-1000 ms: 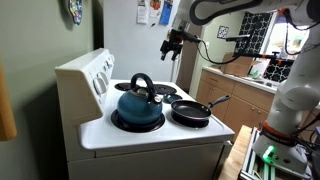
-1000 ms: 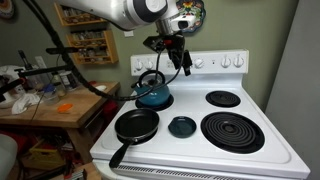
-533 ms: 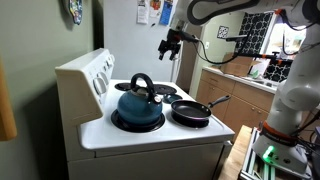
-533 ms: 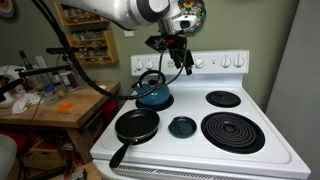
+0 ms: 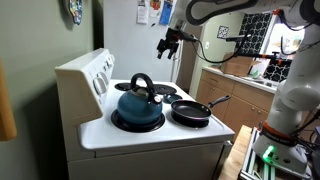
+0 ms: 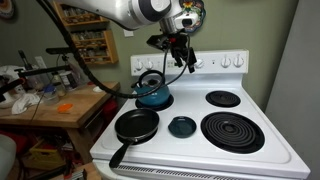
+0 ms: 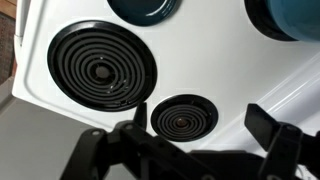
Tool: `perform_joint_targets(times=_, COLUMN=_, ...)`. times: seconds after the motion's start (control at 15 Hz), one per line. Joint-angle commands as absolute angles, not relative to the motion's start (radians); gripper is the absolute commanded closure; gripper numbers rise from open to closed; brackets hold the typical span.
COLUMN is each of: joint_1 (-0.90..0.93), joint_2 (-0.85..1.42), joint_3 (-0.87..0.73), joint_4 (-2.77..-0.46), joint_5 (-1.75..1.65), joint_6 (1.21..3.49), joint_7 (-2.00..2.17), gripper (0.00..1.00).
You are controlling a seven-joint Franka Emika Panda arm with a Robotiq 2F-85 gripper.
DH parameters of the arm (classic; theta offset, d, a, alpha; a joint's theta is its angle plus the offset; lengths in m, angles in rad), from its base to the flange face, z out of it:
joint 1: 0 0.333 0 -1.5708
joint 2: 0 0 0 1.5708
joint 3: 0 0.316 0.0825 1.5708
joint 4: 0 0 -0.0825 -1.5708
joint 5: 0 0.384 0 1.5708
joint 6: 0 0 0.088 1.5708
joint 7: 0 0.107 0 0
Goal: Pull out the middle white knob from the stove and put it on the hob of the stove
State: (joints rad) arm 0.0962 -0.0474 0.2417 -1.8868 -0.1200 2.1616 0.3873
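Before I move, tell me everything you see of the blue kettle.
The kettle is squat, rounded and teal-blue, glossy like enamel, with an arched black handle and a black lid knob. It stands upright on a rear burner close to the slanted back panel. Only that burner touches it; the frying pan sits beside it, apart.

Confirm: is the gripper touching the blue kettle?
Apart. In an exterior view the gripper hangs high above the blue kettle, open air between them.
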Motion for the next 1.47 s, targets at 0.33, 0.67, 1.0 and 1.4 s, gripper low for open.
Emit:
perform_joint_targets(times=0.33, joint_1=0.134, joint_2=0.172, joint_3=0.205, joint_4=-1.671, joint_5=-0.027, joint_6=2.386, joint_7=0.146, gripper=0.0)
perform_joint_targets(times=0.67, joint_1=0.151, joint_2=0.205, joint_3=0.198, joint_4=-1.649, joint_5=0.045, joint_6=2.441, joint_7=0.085, gripper=0.0)
perform_joint_targets(times=1.0, joint_1=0.156, joint_2=0.203, joint_3=0.192, joint_4=-1.647, joint_5=0.042, joint_6=2.441, joint_7=0.088, gripper=0.0)
perform_joint_targets(times=1.4, joint_1=0.124, joint_2=0.338, joint_3=0.255, joint_4=-1.553, joint_5=0.268, joint_6=2.579, joint_7=-0.092, gripper=0.0)
